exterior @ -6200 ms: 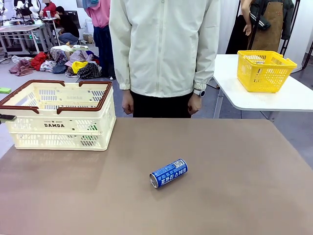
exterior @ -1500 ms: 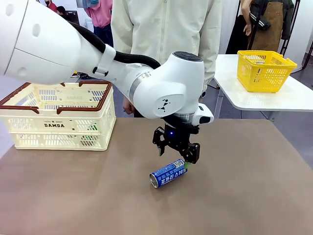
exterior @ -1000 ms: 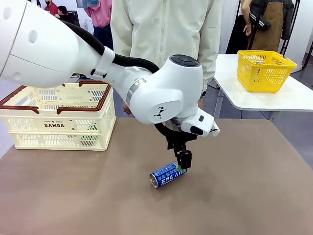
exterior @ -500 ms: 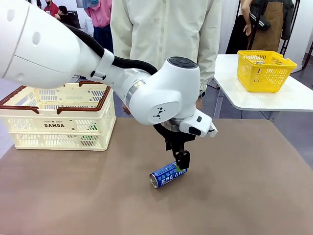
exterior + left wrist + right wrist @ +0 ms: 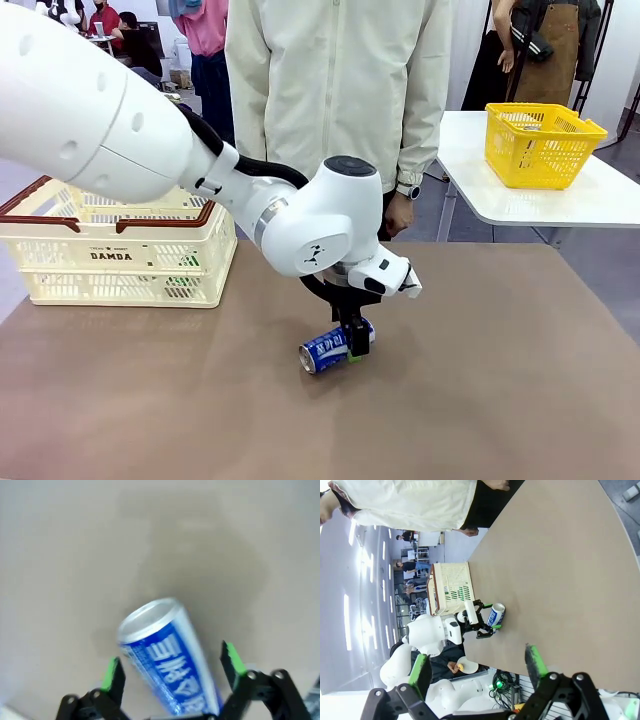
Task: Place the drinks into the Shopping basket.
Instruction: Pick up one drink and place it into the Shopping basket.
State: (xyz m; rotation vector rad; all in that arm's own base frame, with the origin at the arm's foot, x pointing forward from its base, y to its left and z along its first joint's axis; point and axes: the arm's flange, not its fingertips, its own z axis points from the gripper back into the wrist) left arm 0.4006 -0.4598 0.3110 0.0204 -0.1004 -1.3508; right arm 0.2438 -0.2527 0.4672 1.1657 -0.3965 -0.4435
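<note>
The blue can (image 5: 325, 351) lies on its side between the spread fingers of the left gripper (image 5: 172, 666). Its silver top points out beyond the fingertips and its length runs back toward the palm.

It is probably a thin-walled metal can: stiff enough for a firm pinch across the barrel, but smooth and round, so it may roll or slip. If it is full it will have some weight. The best hold looks like mid-barrel, with the pads square on opposite sides and clear of the tapered top. The green pads (image 5: 112, 671) stand on either side with a gap to the can. The jaws are released and grasp nothing. From the front, one finger hides part of the can, so a slight brush there cannot be ruled out.

Under the gripper, the table (image 5: 480, 390) is flat, matte and tan, with bare space all around the fingers.

The Shopping basket (image 5: 120, 255) sits well away from the gripper on the left arm's side, at the table's far edge. A person (image 5: 340, 100) stands just beyond the gripper, hands down. A yellow basket (image 5: 540, 145) rests on a separate white table, well off on the other side. The right gripper (image 5: 477, 664) hangs spread and empty, far from the can.
</note>
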